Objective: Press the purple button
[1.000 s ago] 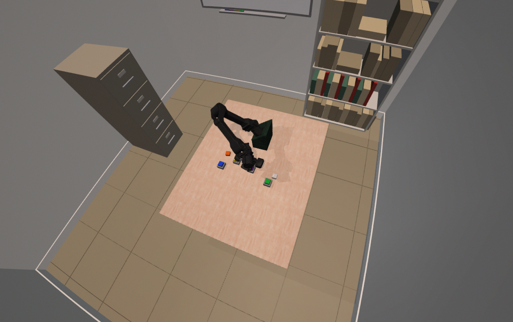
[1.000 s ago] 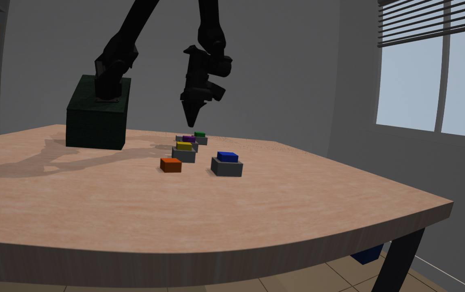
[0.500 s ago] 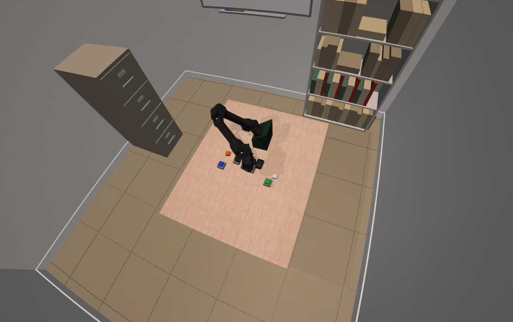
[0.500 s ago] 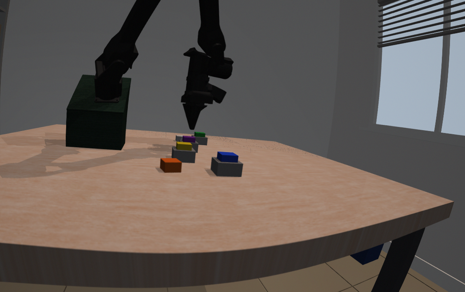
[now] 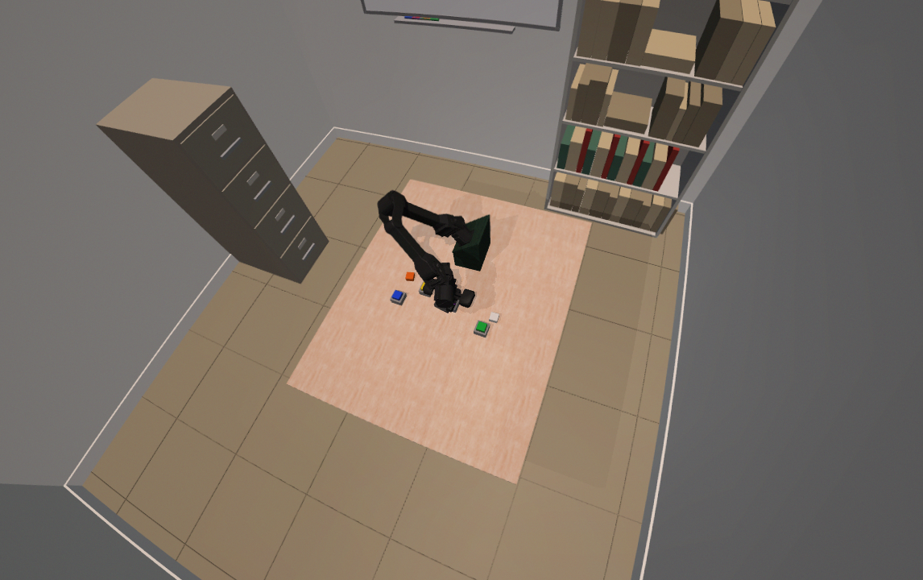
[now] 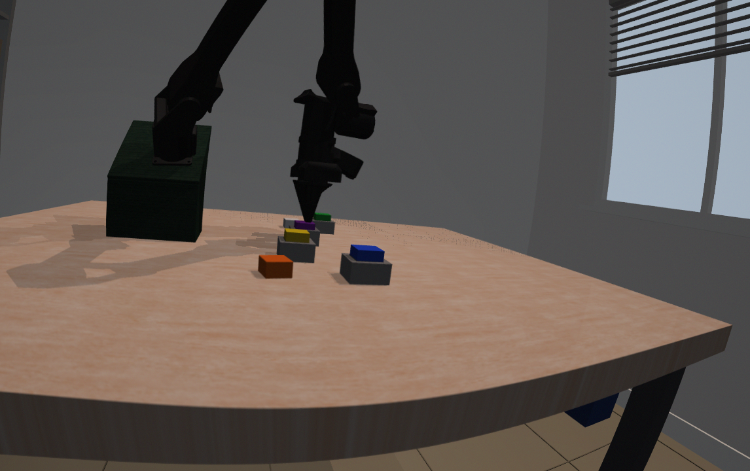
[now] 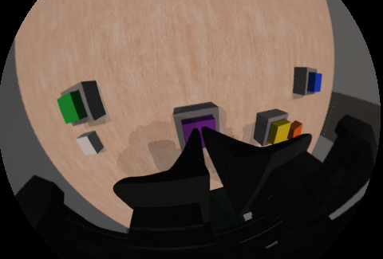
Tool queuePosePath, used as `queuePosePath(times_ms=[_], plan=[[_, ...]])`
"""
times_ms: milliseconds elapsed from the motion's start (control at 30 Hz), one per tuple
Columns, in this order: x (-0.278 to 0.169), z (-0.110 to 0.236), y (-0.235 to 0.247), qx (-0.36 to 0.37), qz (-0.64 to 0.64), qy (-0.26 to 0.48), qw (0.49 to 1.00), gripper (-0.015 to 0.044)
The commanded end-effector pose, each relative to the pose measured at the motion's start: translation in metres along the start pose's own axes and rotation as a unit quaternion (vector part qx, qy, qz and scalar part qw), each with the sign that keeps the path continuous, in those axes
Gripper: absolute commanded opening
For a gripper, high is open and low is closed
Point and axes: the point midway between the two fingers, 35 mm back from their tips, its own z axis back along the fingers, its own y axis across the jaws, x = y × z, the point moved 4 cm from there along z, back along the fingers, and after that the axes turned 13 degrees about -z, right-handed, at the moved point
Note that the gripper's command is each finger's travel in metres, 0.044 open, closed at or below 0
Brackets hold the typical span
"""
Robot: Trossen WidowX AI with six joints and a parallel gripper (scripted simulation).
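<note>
The purple button [image 6: 303, 226] [image 7: 209, 121] sits in a grey base, its cap standing above the rim. My gripper [image 6: 307, 221] [image 7: 199, 131] is shut with nothing between its fingers and points down. Its fingertips are over the purple cap, at or just above its top; I cannot tell if they touch it. In the wrist view the fingers cover the near part of the cap. In the top view the arm hides most of this button.
Yellow button [image 6: 296, 235] [image 7: 280, 131] and orange block [image 5: 410, 275] [image 6: 275, 266] stand to one side, blue button [image 5: 397, 295] [image 6: 367, 252] [image 7: 315, 82] beyond. Green button [image 5: 481, 326] [image 7: 69, 107] and white block [image 5: 494, 316] [image 7: 89, 144] stand on the other side. The dark green arm stand [image 6: 154, 207] is behind.
</note>
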Motion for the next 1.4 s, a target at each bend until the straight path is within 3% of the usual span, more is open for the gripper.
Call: queuePosePath(times_ms=[0, 1100, 1233, 1333, 1367], plan=[[-0.004, -0.005, -0.001, -0.006, 0.007, 0.005, 1.0, 0.002], [-0.004, -0.005, -0.001, -0.006, 0.007, 0.005, 1.0, 0.002], [-0.004, 0.025, 0.0, -0.005, 0.007, 0.005, 1.0, 0.002], [-0.004, 0.028, 0.0, -0.005, 0.007, 0.005, 1.0, 0.002], [-0.004, 0.028, 0.001, -0.005, 0.007, 0.005, 1.0, 0.0046]])
